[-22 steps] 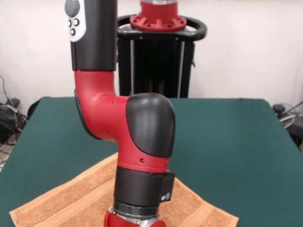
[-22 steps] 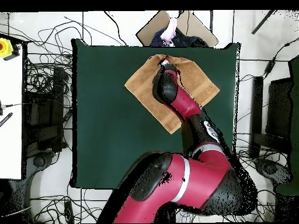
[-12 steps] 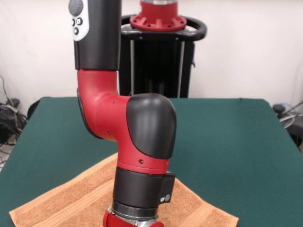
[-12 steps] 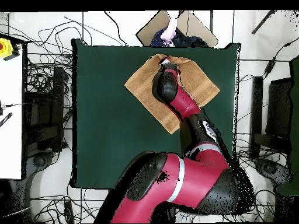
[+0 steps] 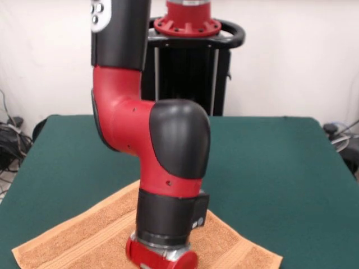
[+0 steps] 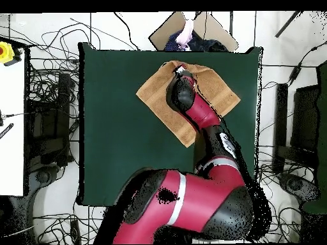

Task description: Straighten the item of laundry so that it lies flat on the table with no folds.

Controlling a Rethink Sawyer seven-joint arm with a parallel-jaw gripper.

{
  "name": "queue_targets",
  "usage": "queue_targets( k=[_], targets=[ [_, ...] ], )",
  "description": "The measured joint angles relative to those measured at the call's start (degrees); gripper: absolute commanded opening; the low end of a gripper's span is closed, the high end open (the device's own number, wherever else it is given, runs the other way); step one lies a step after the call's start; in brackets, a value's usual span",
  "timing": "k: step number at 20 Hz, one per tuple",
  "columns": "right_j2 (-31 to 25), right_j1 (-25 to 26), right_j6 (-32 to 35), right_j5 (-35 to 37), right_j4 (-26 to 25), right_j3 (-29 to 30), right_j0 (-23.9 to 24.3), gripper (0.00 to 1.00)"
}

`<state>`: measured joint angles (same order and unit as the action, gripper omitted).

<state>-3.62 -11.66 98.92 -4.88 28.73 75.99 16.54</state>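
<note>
While the towel (image 6: 163,102) lies as a diamond toward the far edge of the table (image 6: 115,140), its left side looks flat. Right of that, the arm (image 6: 201,115) hides the towel's middle, and the gripper (image 6: 179,69) sits over its far corner, fingers unreadable. A drag there could bunch cloth or pull it off the table's edge.

tangled cables (image 6: 48,96) beside table, cardboard sheet (image 6: 191,29), yellow button (image 6: 5,51)

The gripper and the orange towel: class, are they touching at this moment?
Cannot tell. In the overhead view the gripper sits over the towel near its far corner, but no contact or gap shows; the front view crops it.
</note>
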Motion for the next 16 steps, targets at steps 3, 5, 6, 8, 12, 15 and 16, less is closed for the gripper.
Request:
queue_targets(
  k=[3, 5, 6, 8, 12, 15, 16],
  targets=[
    [1.26, -2.05, 0.0, 4.6, 0.05, 1.79, -0.41, 1.0],
    [1.37, -4.17, 0.0, 8.29, 0.01, 3.82, -0.07, 1.0],
    [1.37, -5.55, 0.0, 10.16, 0.02, 5.22, 0.35, 1.0],
    [1.38, -7.07, 0.0, 11.69, 0.01, 6.77, 1.05, 1.0],
    [1.4, -9.23, 0.0, 11.87, -0.01, 9.23, 2.91, 1.0],
    [1.4, -9.68, 0.0, 11.02, -0.45, 10.07, 4.05, 1.0],
    [1.4, -9.62, 0.0, 10.55, -0.64, 10.21, 4.39, 1.0]
  ],
)
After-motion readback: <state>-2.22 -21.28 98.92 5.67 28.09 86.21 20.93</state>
